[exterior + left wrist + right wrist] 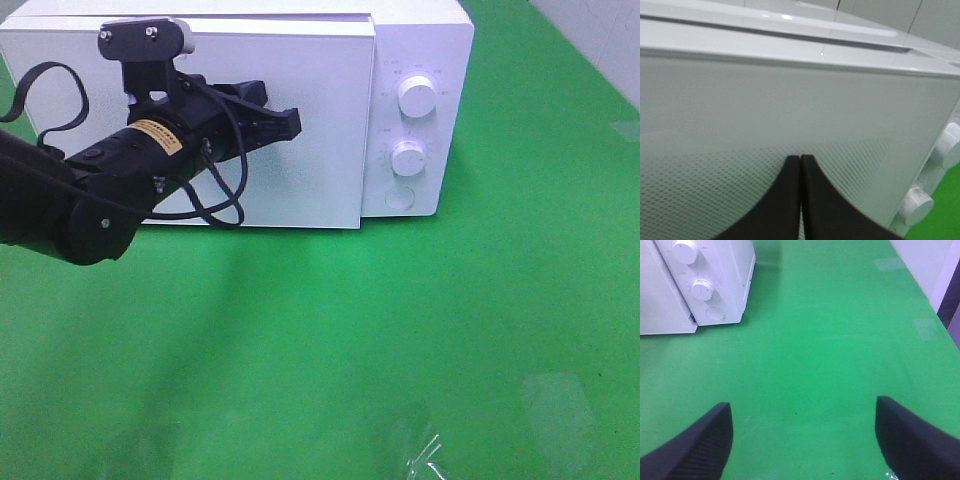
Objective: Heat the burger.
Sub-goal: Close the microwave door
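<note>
left claw [288, 123], jaws together, is hovering at the microwave [430, 40] door [320, 180]. right claw [802, 435], jaws apart and holding nothing, is hanging in front of the microwave. burger isn't showing, possibly inside. Risk: door seems not fully latched, and an off-centre push could be skidding the microwave.

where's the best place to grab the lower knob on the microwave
Pinch the lower knob by its round rim, on two opposite sides, coming straight in from the front. It is a short cylinder standing out from the face of the microwave, so probably only its sides offer a hold.
</note>
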Robot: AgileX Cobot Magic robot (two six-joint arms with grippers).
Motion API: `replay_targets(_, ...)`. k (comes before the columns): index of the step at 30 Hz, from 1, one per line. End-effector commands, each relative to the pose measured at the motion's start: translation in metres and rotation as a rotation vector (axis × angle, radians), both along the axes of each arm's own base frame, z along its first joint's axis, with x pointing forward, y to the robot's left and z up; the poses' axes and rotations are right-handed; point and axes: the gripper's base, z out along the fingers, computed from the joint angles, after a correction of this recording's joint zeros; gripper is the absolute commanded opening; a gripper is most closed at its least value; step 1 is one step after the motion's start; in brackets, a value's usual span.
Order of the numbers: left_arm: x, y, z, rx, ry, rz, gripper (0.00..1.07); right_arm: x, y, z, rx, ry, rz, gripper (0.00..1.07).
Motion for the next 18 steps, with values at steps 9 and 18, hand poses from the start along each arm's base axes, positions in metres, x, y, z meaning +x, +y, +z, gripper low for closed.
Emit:
replay_targets(9,0.027,-0.019,0.004,0.017,-0.027,0.008,0.0,-0.004,-0.001,0.0,-0.009,-0.031,-0.002,0.75)
replay_targets(18,0.042,-0.021,0.001,-0.003,-0.017,0.065,0.0,-0.004,-0.001,0.0,-0.009,-0.031,-0.002,0.75)
